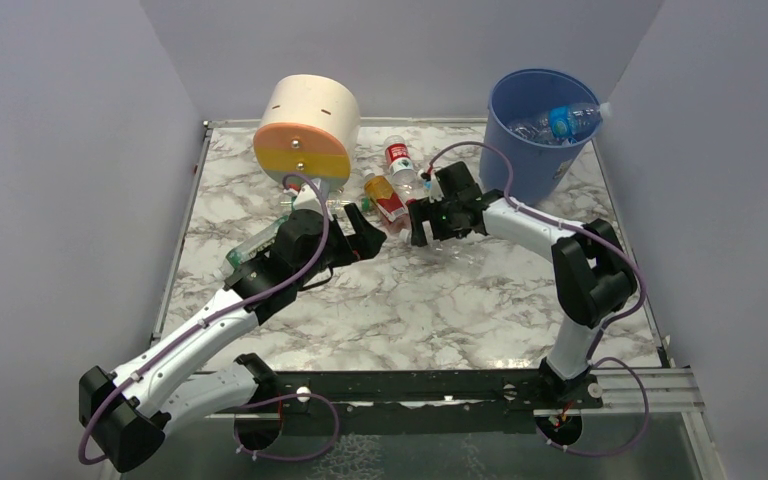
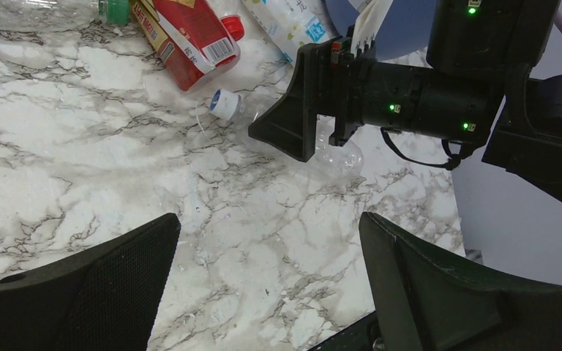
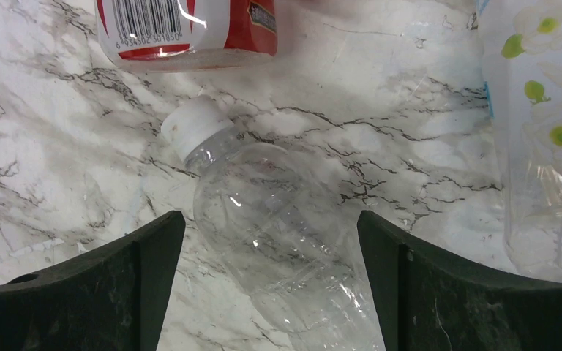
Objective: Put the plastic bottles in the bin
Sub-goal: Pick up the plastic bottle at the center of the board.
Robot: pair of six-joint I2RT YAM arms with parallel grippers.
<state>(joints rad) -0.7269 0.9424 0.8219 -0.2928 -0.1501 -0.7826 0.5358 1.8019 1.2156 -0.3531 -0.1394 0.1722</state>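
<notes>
The blue bin (image 1: 535, 160) stands at the back right with bottles inside, one blue-labelled (image 1: 566, 122). A clear unlabelled bottle (image 3: 278, 241) with a white cap (image 2: 223, 104) lies on the marble. My right gripper (image 3: 271, 219) is open and straddles this bottle, its fingers apart from it. In the top view the right gripper (image 1: 432, 228) is mid-table. Just beyond lie an orange-tinted bottle with a red label (image 1: 385, 197) and a red-labelled bottle (image 1: 397, 158). My left gripper (image 2: 269, 219) is open over bare marble, facing the right one.
A cream, orange and yellow cylinder (image 1: 305, 125) stands at the back left. A green-capped bottle (image 1: 255, 245) lies under my left arm. A flower-labelled bottle (image 3: 541, 131) lies behind the clear one. Walls close in the table on three sides.
</notes>
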